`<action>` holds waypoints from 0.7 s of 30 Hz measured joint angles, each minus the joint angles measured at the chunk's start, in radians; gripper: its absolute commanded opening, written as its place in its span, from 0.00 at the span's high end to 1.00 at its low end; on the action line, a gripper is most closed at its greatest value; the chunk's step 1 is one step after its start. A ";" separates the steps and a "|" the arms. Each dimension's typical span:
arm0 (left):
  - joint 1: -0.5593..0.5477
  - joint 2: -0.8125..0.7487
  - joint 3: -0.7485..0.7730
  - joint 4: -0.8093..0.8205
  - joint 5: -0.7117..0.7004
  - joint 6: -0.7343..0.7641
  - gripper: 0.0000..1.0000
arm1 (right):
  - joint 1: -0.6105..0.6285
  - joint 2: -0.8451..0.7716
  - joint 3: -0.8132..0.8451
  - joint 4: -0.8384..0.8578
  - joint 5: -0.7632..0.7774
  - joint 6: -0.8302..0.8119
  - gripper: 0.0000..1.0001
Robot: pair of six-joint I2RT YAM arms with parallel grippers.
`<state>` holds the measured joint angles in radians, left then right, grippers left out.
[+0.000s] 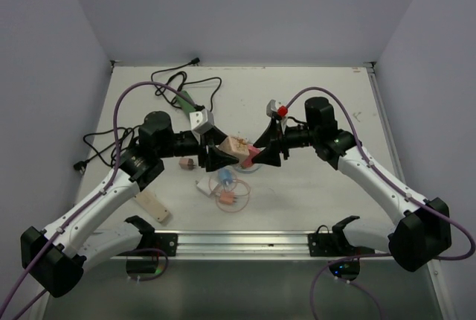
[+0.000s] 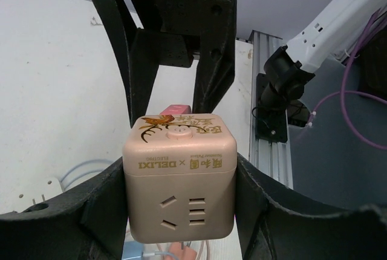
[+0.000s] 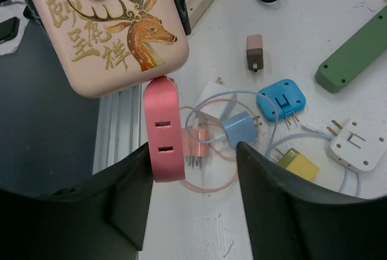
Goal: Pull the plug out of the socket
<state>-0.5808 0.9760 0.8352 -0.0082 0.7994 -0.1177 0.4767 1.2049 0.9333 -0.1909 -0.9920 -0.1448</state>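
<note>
Left gripper is clamped on both sides of the socket. It's a pinkish-beige cube with a gold deer and characters on one face, a round power button and outlets on the sides, and it's held up over the middle of the tabletop. The plug is a flat pink thing with two slots, stuck into the cube's face toward the right arm. Right gripper has its jaws apart around the plug, with a gap showing.
</note>
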 measured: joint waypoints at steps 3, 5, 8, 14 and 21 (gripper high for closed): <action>0.000 0.000 0.000 0.000 0.014 0.003 1.00 | 0.000 0.000 0.001 -0.008 -0.025 -0.014 0.64; 0.001 0.002 0.000 0.002 0.018 0.006 1.00 | 0.001 0.000 0.002 -0.014 -0.041 -0.024 0.83; 0.006 0.005 0.001 0.003 0.016 0.008 1.00 | 0.001 -0.001 0.003 -0.032 -0.056 -0.040 1.00; 0.011 0.006 0.012 -0.014 0.014 0.029 1.00 | 0.001 -0.002 0.003 -0.035 -0.057 -0.068 1.00; 0.105 0.012 0.028 -0.035 0.146 0.033 1.00 | 0.007 0.003 0.003 -0.050 -0.051 -0.145 1.00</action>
<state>-0.4755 0.9882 0.8631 -0.0429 0.9451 -0.0849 0.4839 1.2079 0.9367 -0.2405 -1.0435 -0.2901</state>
